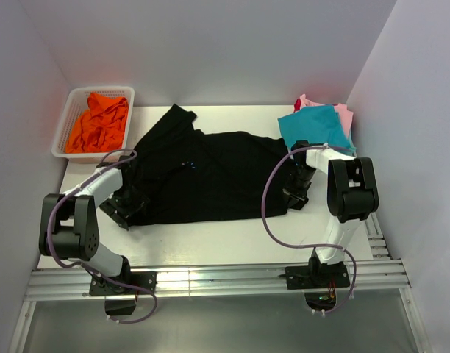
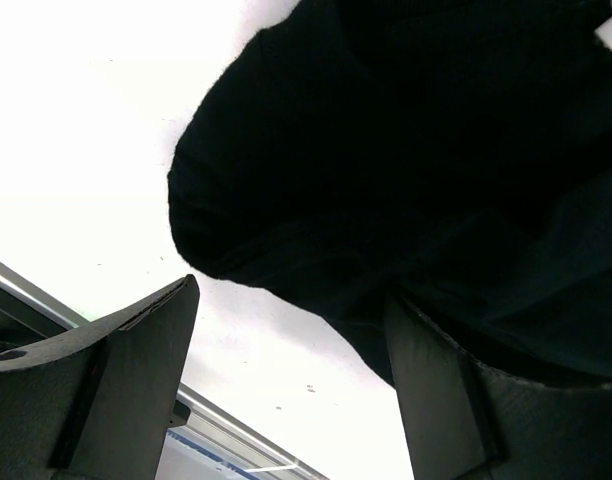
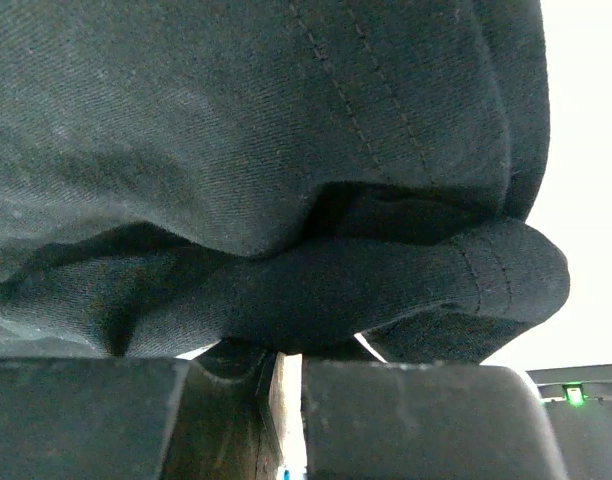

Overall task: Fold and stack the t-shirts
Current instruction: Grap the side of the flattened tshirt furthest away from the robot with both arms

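Note:
The large black t-shirt lies spread across the middle of the table, its small light-blue logo facing up. My left gripper is open at the shirt's near-left corner. In the left wrist view the black cloth lies under the tip of the right finger and bare table shows between the jaws. My right gripper is at the shirt's right edge. In the right wrist view its jaws are almost together, pinching a bunched fold of the black cloth.
A white mesh basket at the back left holds an orange t-shirt. A teal t-shirt lies at the back right on pink and red ones. Grey walls close in both sides. A metal rail runs along the near edge.

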Controlling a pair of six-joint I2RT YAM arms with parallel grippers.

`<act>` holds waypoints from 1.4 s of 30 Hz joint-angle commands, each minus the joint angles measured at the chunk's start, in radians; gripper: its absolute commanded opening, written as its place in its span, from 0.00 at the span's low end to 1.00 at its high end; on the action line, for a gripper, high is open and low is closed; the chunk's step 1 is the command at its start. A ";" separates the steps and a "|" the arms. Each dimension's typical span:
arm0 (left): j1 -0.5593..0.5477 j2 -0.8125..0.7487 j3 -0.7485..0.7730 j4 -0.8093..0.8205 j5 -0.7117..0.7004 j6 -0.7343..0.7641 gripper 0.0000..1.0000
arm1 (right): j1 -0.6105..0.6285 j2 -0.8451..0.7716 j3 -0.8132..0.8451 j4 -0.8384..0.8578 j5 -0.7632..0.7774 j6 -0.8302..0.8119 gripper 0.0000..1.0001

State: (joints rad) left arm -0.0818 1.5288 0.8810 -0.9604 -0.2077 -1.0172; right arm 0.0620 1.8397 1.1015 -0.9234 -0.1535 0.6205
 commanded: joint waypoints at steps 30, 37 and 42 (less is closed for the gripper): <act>-0.188 -0.030 -0.040 -0.055 0.028 -0.063 0.00 | -0.180 -0.321 -0.198 -0.037 0.115 0.028 0.00; -0.246 -0.297 -0.070 -0.217 0.111 -0.130 0.00 | -0.180 -0.483 -0.275 -0.135 0.097 0.012 0.00; -0.268 -0.407 -0.076 -0.313 0.166 -0.162 0.19 | -0.177 -0.585 -0.272 -0.230 0.046 0.034 0.25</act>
State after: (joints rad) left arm -0.3386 1.1736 0.8158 -1.1526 -0.0788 -1.1378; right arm -0.1059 1.3048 0.8177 -1.0691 -0.1108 0.6426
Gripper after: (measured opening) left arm 0.145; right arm 0.178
